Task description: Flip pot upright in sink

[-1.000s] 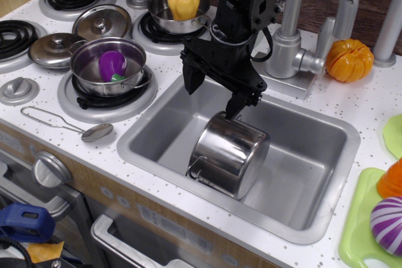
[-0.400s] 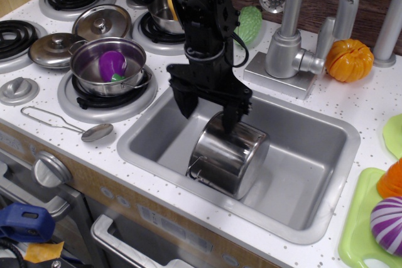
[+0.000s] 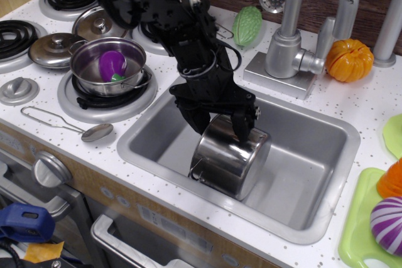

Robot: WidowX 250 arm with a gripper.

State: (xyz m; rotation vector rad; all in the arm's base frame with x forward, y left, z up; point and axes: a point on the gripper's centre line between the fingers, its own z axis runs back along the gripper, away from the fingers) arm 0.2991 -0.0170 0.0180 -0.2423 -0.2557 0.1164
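The shiny steel pot lies tilted on its side in the grey sink, its flat base facing right and a wire loop handle at its lower left. My black gripper is down on the pot's upper end. Its jaws are open and straddle the raised rim, one finger on the left and one on the right. I cannot tell whether the fingers touch the pot. The pot's mouth is hidden from view.
A shallower pot with a purple eggplant sits on the burner left of the sink. Two lids lie behind it and a spoon in front. The faucet, a green gourd and an orange pumpkin stand behind the sink.
The arm has swung left and the gripper has come down, from just above the pot to straddling its upper end. The arm now hides the pan with the yellow pepper. The pot has barely shifted.
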